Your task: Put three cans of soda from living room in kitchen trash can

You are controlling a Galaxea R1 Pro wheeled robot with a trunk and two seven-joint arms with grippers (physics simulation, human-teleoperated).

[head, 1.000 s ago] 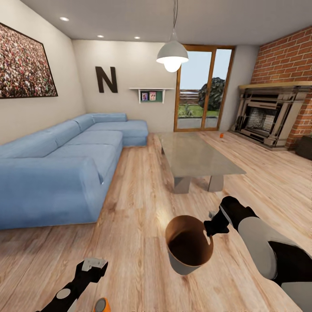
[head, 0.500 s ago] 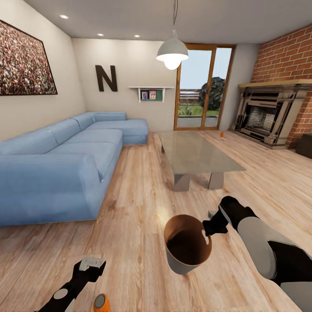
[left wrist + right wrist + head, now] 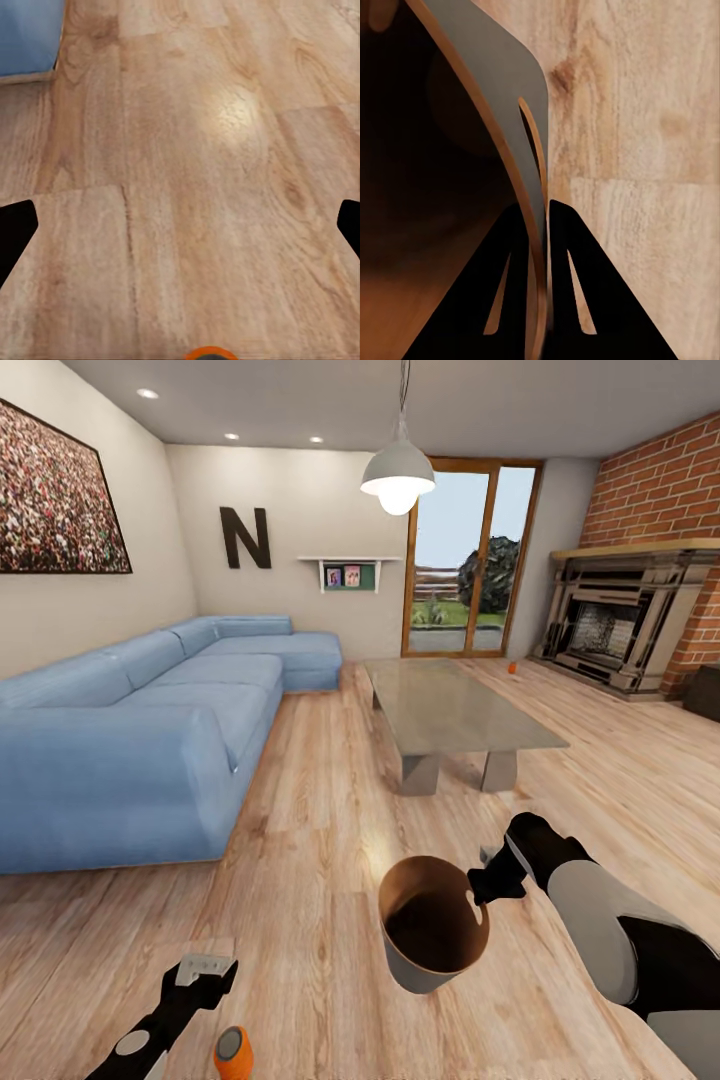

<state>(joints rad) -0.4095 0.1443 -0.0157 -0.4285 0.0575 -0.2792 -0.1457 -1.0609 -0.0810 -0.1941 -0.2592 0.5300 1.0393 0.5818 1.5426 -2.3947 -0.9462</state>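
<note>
The tash can is being gripped by its rim in the right gripper; an orange can (standing just beside the spread-open left gripper) probably needs grasping next.

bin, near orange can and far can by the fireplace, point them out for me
bin (image 3: 440,975): head view, on its pale grey outer wall below the rim.
near can (image 3: 231,1052): head view, on its silver top, at the lower edge.
far can (image 3: 512,669): head view, on its orange side, on the floor.
</note>
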